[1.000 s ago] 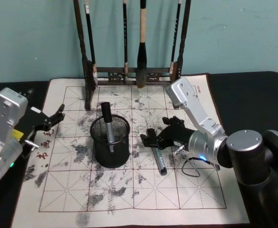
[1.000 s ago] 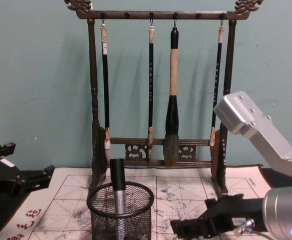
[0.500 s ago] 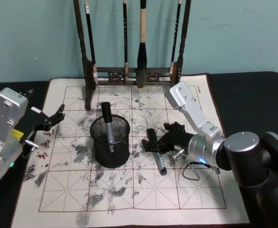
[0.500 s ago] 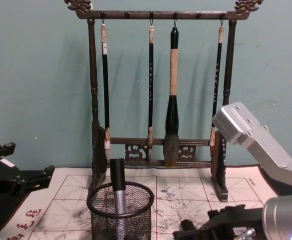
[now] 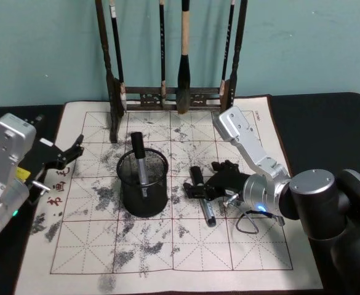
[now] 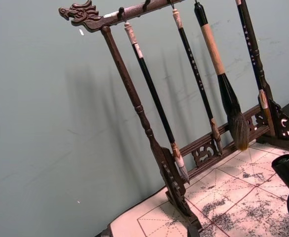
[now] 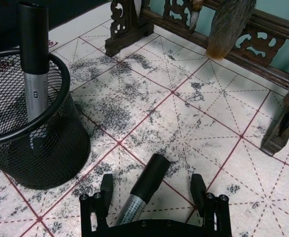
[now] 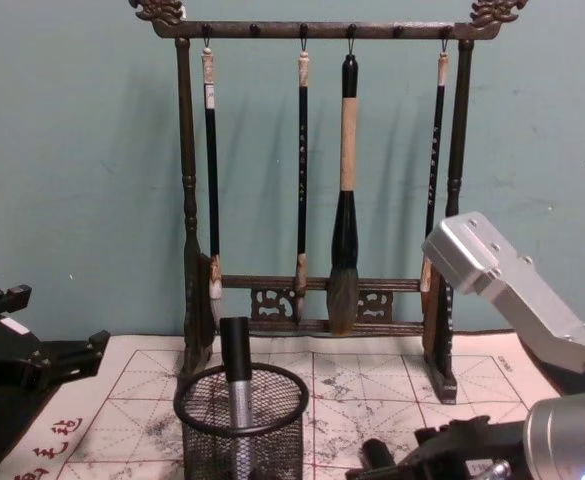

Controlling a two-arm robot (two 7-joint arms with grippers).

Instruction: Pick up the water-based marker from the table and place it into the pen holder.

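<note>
A water-based marker [image 5: 205, 201] with a black cap and grey barrel lies flat on the ink-stained mat, just right of the pen holder [image 5: 144, 195]. The holder is a round black mesh cup with another marker [image 5: 139, 161] standing in it. My right gripper [image 5: 196, 187] is low over the lying marker and open. In the right wrist view its fingers [image 7: 106, 189] straddle the marker [image 7: 143, 188] at the capped end without closing on it. The pen holder [image 7: 41, 148] stands close beside. My left gripper [image 5: 69, 153] hovers open at the mat's left edge, holding nothing.
A tall dark wooden brush rack [image 5: 171, 97] with several hanging brushes stands at the back of the mat. It also shows in the left wrist view as the rack [image 6: 149, 143]. The gridded practice mat [image 5: 149, 252] covers the black table; its front half is smudged with ink.
My right gripper has sunk lower and settled around the lying marker, dropping toward the bottom of the chest view. The marker, pen holder and left arm have not moved.
</note>
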